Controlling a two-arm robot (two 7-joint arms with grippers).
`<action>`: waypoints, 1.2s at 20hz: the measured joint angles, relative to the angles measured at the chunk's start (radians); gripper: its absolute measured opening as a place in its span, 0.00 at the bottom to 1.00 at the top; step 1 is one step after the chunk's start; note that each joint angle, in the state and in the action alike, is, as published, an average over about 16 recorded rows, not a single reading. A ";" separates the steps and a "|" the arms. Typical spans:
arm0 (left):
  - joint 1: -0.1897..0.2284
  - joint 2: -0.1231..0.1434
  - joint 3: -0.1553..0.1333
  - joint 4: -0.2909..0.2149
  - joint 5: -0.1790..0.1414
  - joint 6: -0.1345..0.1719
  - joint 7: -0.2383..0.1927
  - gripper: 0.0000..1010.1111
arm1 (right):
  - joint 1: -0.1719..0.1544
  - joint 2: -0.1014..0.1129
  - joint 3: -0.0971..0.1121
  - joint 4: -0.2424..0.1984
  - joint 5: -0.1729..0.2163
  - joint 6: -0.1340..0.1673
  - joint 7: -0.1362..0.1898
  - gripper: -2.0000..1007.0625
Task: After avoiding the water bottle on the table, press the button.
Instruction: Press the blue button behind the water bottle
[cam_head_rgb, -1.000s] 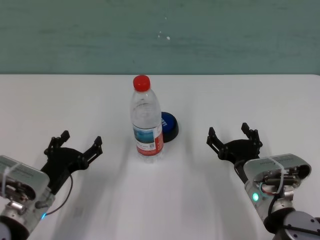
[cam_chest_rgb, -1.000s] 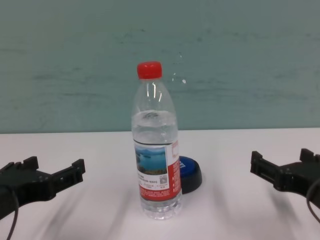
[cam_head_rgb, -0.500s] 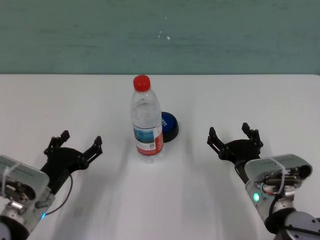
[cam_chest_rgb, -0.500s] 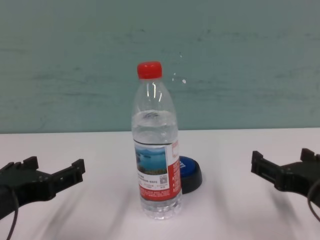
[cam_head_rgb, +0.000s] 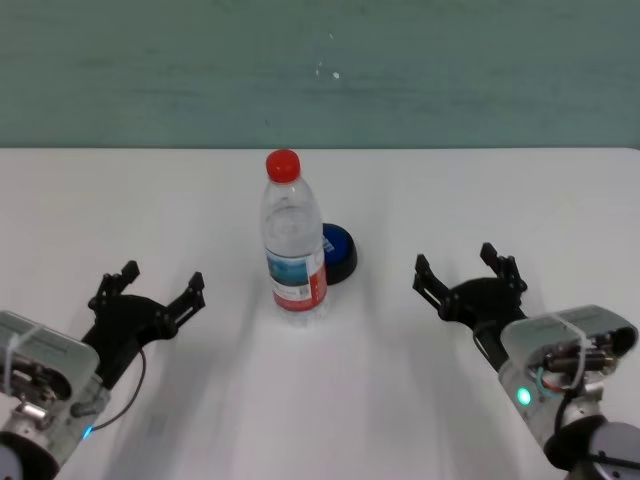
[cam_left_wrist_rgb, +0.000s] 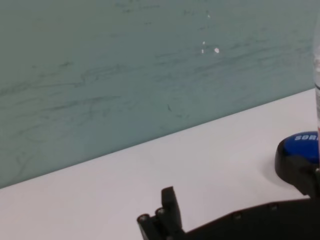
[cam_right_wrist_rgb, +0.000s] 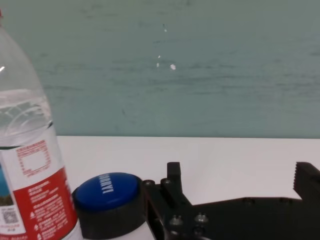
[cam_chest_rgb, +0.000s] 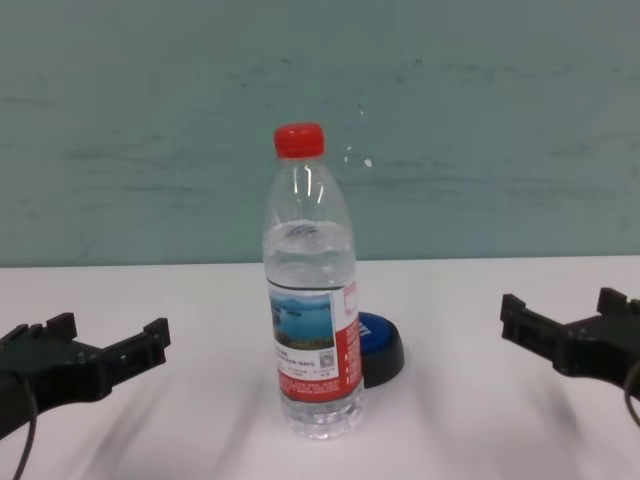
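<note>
Right gripper (cam_head_rgb: 467, 282) agape — button (cam_right_wrist_rgb: 106, 190) lettering readable

Even, diffuse overhead light; frames bright, no hard shadows.
Worktop (cam_head_rgb: 480, 190) near blown-out white, little texture. Soft grey streak shadows w/ fuzzy edges under water bottle (cam_head_rgb: 294, 235) and beside both end effectors. Small glints on bottle shoulder in chest view. Wrist views: near black end-effector parts slightly soft. Wall evenly lit.

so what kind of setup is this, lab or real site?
Likely a lab test bench: a bare white table against a plain teal wall, holding only a water bottle and a blue push button.
</note>
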 joint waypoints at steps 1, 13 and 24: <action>0.000 0.000 0.000 0.000 0.000 0.000 0.000 0.99 | 0.000 0.003 0.004 -0.003 0.003 0.007 0.010 1.00; 0.000 0.000 0.000 0.000 0.000 0.000 0.000 0.99 | 0.014 0.067 0.044 -0.031 0.058 0.114 0.156 1.00; 0.000 0.000 0.000 0.000 0.000 0.000 0.000 0.99 | 0.053 0.113 0.027 -0.033 0.109 0.151 0.235 1.00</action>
